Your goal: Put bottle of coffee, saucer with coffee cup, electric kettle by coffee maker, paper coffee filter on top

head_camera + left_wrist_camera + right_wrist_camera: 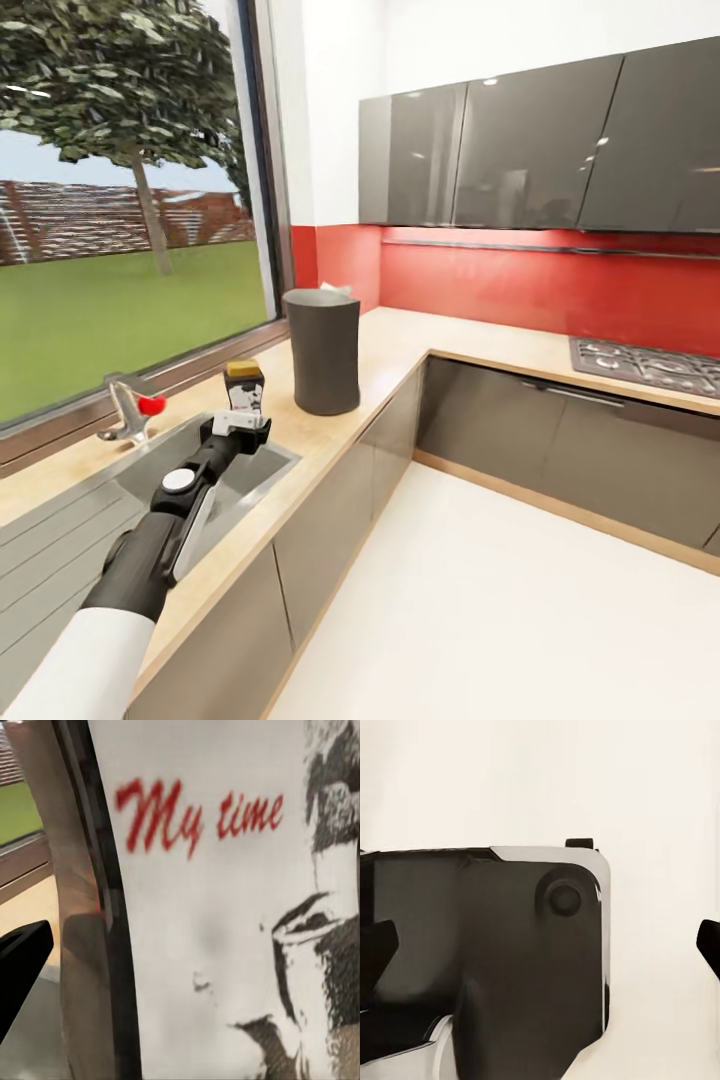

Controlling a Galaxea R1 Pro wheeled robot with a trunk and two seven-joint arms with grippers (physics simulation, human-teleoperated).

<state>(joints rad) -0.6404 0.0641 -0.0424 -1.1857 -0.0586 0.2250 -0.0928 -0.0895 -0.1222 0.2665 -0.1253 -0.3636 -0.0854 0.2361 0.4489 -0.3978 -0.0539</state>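
My left gripper (pixel 243 422) is shut on the bottle of coffee (pixel 244 383), a small dark jar with a yellow-orange lid, held upright over the sink by the countertop (pixel 395 350). In the left wrist view its white label (pixel 225 915), printed "My time" in red, sits right against the camera beside one black finger (pixel 22 967). The coffee maker (pixel 322 350) stands on the counter just right of the bottle as a tall dark grey block, a bit of white showing at its top. In the right wrist view my right gripper (pixel 540 949) hangs open over a dark part of the robot.
A steel sink (pixel 250 485) with a drainboard lies under the left arm, and a faucet (pixel 128 410) with a red knob stands by the window. A gas hob (pixel 650 365) is set into the right counter run. Grey wall cabinets hang above. The pale floor (pixel 480 610) is open.
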